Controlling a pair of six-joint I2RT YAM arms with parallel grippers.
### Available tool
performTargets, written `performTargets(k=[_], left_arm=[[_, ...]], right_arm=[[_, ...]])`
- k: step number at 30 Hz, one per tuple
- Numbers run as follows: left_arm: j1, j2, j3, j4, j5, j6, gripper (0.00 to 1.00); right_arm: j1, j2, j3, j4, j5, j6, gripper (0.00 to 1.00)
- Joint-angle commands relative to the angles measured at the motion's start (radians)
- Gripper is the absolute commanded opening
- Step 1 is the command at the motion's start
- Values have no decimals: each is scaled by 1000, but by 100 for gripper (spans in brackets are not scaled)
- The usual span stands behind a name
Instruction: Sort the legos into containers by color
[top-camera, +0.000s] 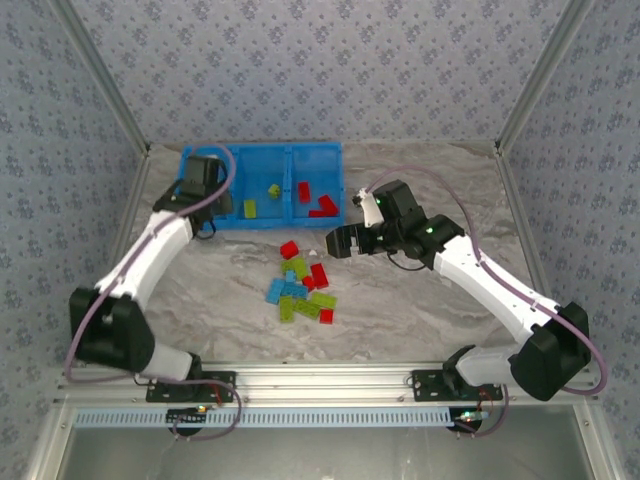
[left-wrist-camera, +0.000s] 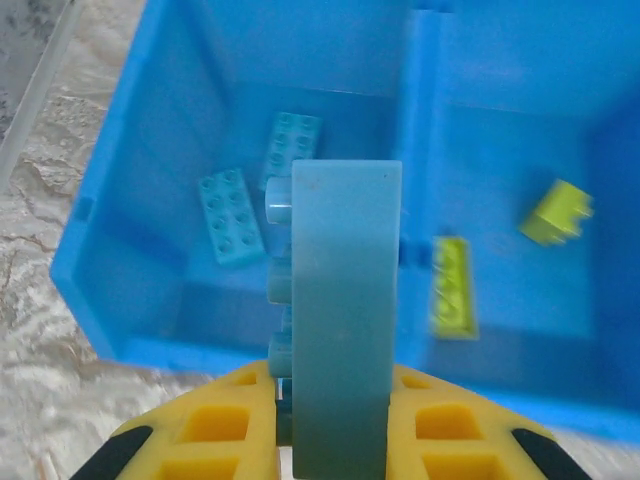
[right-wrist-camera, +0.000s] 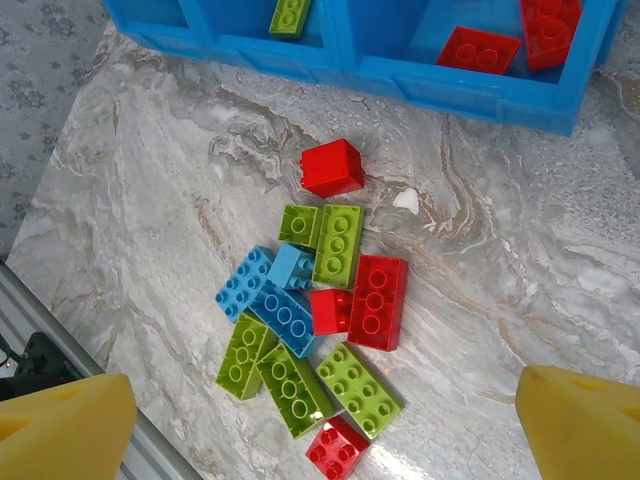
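Note:
My left gripper (left-wrist-camera: 338, 400) is shut on a light blue lego (left-wrist-camera: 340, 300), held upright above the left bin of the blue containers (left-wrist-camera: 130, 300). Two light blue bricks (left-wrist-camera: 232, 215) lie in that bin. The middle bin holds two lime bricks (left-wrist-camera: 452, 287). Red bricks (right-wrist-camera: 480, 50) lie in the right bin. From above, the left gripper (top-camera: 200, 180) hangs over the containers (top-camera: 270, 224). My right gripper (top-camera: 340, 240) is open above a pile of red, lime and blue legos (right-wrist-camera: 310, 320). One red cube (right-wrist-camera: 332, 167) sits apart between the pile and the bins.
The marble table top (top-camera: 420, 300) stretches right of the pile (top-camera: 300, 290). An aluminium rail (top-camera: 330, 380) runs along the near edge. Papered walls and slanted frame posts (top-camera: 530, 90) close in the back and sides. A small white speck (right-wrist-camera: 405, 200) lies near the red cube.

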Motion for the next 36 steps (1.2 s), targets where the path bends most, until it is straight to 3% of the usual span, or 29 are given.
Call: performTargets(k=[1,4,6,10,15,19,27,32,36], left_arm=[[50,111,93,33,31,7,14],[81,197,178,17,43,5,22],[90,231,228,-16,50,10,36],[90,196,231,-30,67,23,46],[67,5,114,-28,150,-1,47],[-48,-239,-17,-34,235,25,47],[-395,-605,-223,-205,367,468,51],[-435,-826,-457,-167,511,704,59],[-436,-938,-618,-137,648,865,63]], right_arm=[[6,-50,-21,3,32,35,100],[8,-74,-40,4,40,53,100],[10,-86,-51,8,47,62,100],[11,-90,-63,24,53,71,100],[12,-57,-62,56,49,75,100],[25,5,-43,50,75,63,100],[108,221,43,32,130,35,100],[157,397,162,84,134,20,99],[204,550,266,139,207,-24,97]])
